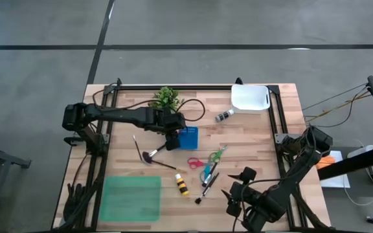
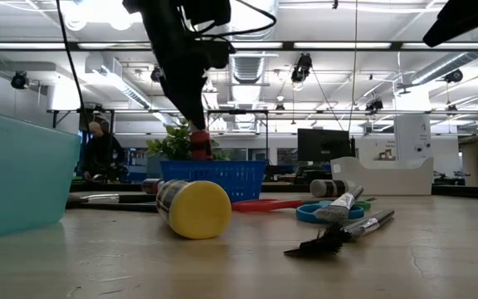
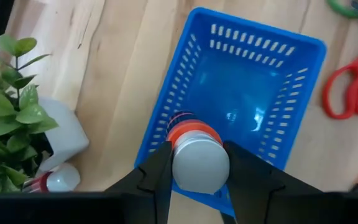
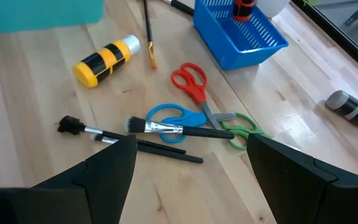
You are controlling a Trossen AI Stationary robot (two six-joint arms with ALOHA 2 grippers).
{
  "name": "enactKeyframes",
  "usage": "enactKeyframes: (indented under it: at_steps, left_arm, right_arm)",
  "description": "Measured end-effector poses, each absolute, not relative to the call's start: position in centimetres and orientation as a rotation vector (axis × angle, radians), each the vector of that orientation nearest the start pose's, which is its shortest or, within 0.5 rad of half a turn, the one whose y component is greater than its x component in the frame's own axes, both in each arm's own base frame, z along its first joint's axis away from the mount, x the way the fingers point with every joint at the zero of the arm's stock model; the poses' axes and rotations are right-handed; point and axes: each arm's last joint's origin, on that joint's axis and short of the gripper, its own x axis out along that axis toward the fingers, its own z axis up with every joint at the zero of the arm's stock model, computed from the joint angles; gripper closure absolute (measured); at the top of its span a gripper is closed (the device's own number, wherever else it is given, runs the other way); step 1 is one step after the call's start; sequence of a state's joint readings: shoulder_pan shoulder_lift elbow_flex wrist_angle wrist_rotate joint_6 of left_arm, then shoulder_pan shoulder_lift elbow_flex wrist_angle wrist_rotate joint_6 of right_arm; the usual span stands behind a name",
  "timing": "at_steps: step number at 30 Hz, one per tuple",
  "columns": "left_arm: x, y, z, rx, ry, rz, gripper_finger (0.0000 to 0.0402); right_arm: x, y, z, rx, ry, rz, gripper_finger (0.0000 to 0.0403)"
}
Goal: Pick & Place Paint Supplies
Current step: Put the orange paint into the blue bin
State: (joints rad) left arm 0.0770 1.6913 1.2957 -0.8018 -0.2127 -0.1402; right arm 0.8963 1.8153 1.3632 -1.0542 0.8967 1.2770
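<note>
I have the left tool [image 3: 194, 180] clamped on a red paint bottle [image 3: 194, 158] just above the blue basket [image 3: 272, 62] near the counter's middle, so the placing step calls for lowering and letting go, while my right tool [image 4: 188, 165] waits spread apart by the near edge.

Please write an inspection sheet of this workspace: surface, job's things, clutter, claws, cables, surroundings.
Surface: wooden table, black frame around it.
Job's things: red bottle held over the blue basket; yellow bottle, red scissors, blue scissors, green scissors and brushes lying loose.
Clutter: potted plant, white tray, green bin, grey bottle.
Claws: left claw shut on the red bottle; right claw open, above the brushes.
Cables: black cable beside the plant.
Surroundings: a seated person far behind the table.
</note>
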Motion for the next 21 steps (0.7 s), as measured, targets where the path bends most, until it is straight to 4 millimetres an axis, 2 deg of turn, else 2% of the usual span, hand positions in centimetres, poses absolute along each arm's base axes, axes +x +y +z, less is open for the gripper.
enactKeyframes:
  at_steps: [10, 21]
  left_arm:
    - [33.4, 3.4, 23.7, -0.108, 1.182, 0.329, 0.0277]
    - [33.1, 5.4, 23.7, -0.208, 1.175, 0.361, 0.0277]
  right_arm:
    - [22.7, 25.1, 22.1, 0.022, 0.698, -0.515, 0.0098]
    - [22.6, 25.2, 22.2, 0.025, 0.686, -0.511, 0.0098]
